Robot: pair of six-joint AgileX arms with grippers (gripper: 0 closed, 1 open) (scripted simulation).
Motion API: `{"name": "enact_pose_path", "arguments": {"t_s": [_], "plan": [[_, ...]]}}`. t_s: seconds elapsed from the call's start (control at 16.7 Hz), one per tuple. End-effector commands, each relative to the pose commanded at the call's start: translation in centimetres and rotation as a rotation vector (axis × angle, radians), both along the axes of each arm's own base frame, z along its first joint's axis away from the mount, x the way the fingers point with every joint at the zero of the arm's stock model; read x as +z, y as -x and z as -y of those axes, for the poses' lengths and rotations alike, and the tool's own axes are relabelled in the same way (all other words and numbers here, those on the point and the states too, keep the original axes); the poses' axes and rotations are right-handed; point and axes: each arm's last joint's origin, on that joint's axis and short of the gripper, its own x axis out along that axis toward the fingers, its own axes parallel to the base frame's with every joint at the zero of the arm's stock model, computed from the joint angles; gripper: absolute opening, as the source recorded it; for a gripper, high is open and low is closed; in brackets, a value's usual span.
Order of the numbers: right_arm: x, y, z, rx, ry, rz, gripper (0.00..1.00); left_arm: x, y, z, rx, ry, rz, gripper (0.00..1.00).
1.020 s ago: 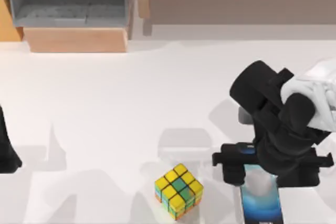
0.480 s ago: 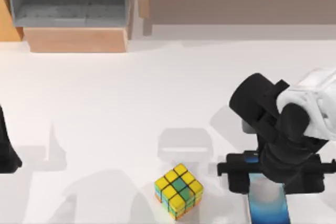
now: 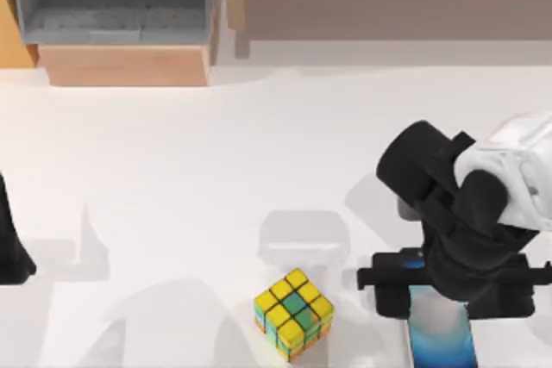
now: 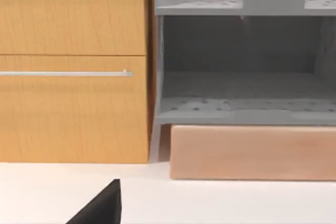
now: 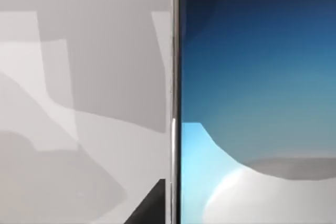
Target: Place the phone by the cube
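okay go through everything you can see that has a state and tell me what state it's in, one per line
phone: flat on the table, screen up, under the right gripper.
cube: resting on the table, apart from the phone, untouched.
right gripper: low over the phone's upper end.
left arm: parked at the table's left edge.
drawer: closed.
shelf unit: open-fronted.
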Motion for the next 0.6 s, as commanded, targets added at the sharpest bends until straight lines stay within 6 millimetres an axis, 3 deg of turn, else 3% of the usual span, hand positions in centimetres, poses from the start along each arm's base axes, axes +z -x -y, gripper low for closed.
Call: {"name": "enact_pose_path", "arguments": {"t_s": [0.24,0.6], "plan": [[0.00,0.00,0.00,0.000,0.000,0.000,0.98,0.00,0.00,0.00,0.000,0.000,0.000,1.00],[0.00,0.00,0.00,0.000,0.000,0.000,1.00,0.00,0.00,0.00,0.000,0.000,0.000,1.00]]}}
